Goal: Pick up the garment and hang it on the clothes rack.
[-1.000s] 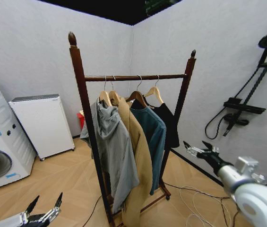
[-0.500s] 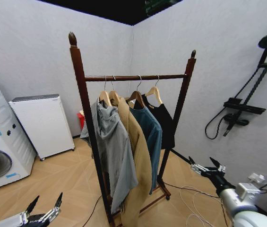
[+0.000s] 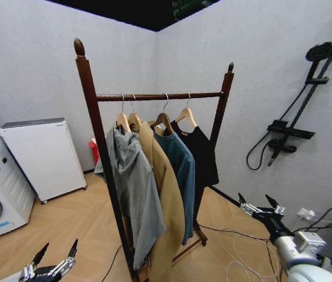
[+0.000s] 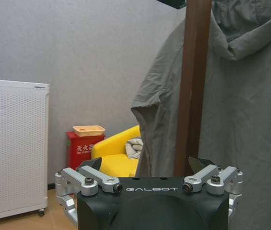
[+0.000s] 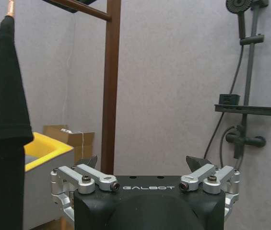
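A: Garment [image 3: 200, 154] hangs on the clothes rack [image 3: 154, 96], last of four hangers along the bar and nearest the far post, just beyond the teal shirt [image 3: 177, 176].

B: So which step is this?

A: By my reading the hanging itself is done; its hook sits over the bar and nothing holds it.

B: And the grippers?

A: The right gripper [image 3: 258, 208] is low and well off to the right of the rack, fingers spread apart and empty. The left gripper [image 3: 53, 265] is low, in front of the rack's near post, fingers also apart and empty.

B: What would the next move call for?

A: Little, I judge: keeping both arms clear of the hanging clothes so nothing gets pulled off the bar. From the right wrist, the black sleeve hangs free beside the post.
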Robot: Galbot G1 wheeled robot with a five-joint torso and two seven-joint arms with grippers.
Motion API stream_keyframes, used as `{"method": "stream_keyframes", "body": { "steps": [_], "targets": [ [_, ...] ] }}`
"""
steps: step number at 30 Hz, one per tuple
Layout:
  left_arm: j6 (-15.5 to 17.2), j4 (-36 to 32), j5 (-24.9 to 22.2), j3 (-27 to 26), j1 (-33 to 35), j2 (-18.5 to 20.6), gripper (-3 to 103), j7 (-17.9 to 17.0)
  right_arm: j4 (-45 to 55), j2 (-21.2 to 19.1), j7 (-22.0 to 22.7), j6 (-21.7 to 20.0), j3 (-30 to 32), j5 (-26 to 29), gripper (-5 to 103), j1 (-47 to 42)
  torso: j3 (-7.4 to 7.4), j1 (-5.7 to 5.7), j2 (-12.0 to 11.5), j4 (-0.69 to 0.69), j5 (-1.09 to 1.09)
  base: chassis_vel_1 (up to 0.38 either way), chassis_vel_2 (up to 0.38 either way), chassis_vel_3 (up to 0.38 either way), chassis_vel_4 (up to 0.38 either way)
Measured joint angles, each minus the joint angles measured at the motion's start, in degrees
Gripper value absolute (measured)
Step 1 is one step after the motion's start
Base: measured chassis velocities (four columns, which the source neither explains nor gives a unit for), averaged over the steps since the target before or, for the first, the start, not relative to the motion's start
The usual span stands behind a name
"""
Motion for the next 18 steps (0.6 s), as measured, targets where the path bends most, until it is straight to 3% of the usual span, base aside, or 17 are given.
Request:
{"method": "stream_keyframes", "body": {
  "steps": [18],
  "targets": [
    [0.0, 0.0, 0.0, 0.0, 0.0, 0.0, 100, 0.0, 0.2, -1.2, -0.4, 0.8, -0.1, 0.5, 100, 0.3, 0.01, 0.02, 0.0, 0.01, 0.0, -0.095, -0.127, -0.131, -0.096]
  ]
}}
